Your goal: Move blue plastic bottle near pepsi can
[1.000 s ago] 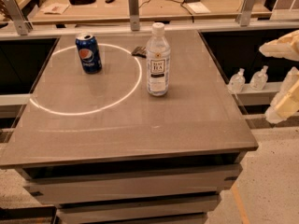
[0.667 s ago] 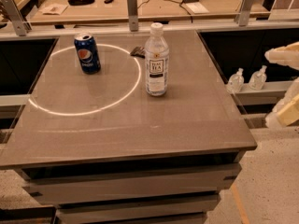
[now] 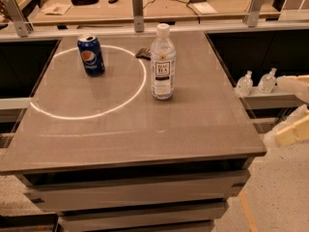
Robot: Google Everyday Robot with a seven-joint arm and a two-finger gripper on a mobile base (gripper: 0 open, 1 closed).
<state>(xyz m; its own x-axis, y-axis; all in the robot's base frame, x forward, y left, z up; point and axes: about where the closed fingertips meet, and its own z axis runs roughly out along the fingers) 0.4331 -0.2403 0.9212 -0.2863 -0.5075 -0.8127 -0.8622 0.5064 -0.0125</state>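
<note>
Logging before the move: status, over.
Gripper open, empty, beyond right edge of table. Blue plastic bottle upright mid-table, right of pepsi can, apart. Small dark object behind bottle, off path.

The bottle (image 3: pixel 162 64) is tall and clear, with a white cap and a white label in dark print. It stands upright on the table (image 3: pixel 145 129), a little right of the middle and toward the far edge. The can (image 3: pixel 91 55) is short and dark blue, with a round red, white and blue logo and a silver top. It stands upright to the bottle's left, apart from it. The tool (image 3: pixel 279 110) hangs off the table's right side, its fingers spread, holding nothing.
</note>
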